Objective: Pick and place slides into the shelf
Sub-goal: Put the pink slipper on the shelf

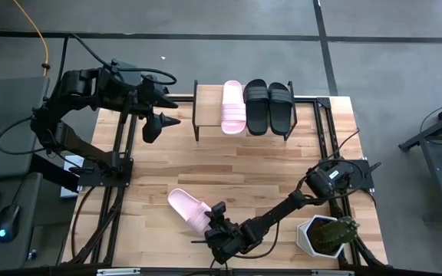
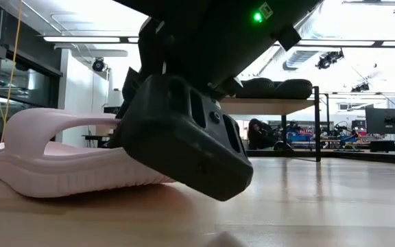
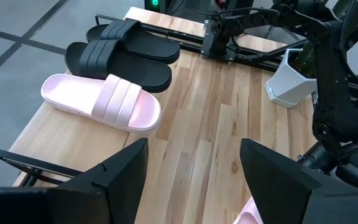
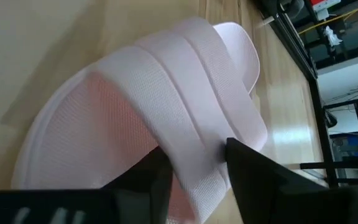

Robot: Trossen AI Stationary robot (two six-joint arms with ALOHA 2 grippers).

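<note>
One pale pink slide (image 1: 186,207) lies sole-down on the tabletop near its near edge, also in the low view (image 2: 67,165) and the right wrist view (image 4: 123,118). My right gripper (image 1: 212,224) (image 4: 197,168) is closing on its strap. The shelf (image 1: 208,115) (image 3: 48,124) stands at the far edge. On its top lie the other pink slide (image 1: 232,107) (image 3: 101,102) and the two black slides (image 1: 268,106) (image 3: 120,59). My left gripper (image 1: 159,126) (image 3: 194,168) hovers open to the left of the shelf and touches nothing. My right gripper is around the pink slide's strap at its side, close to the sole (image 4: 204,149). One finger (image 4: 154,177) reaches under the strap and the other (image 4: 253,168) stands outside it. It comes low from the table's near right. The slide's sole rests on the table (image 2: 81,185).
A white pot with a green plant (image 1: 324,234) (image 3: 288,87) stands at the near right corner. Black frame rails (image 1: 121,153) run along the table's left and right sides. Bare wood (image 1: 244,169) lies between the shelf and the near slide.
</note>
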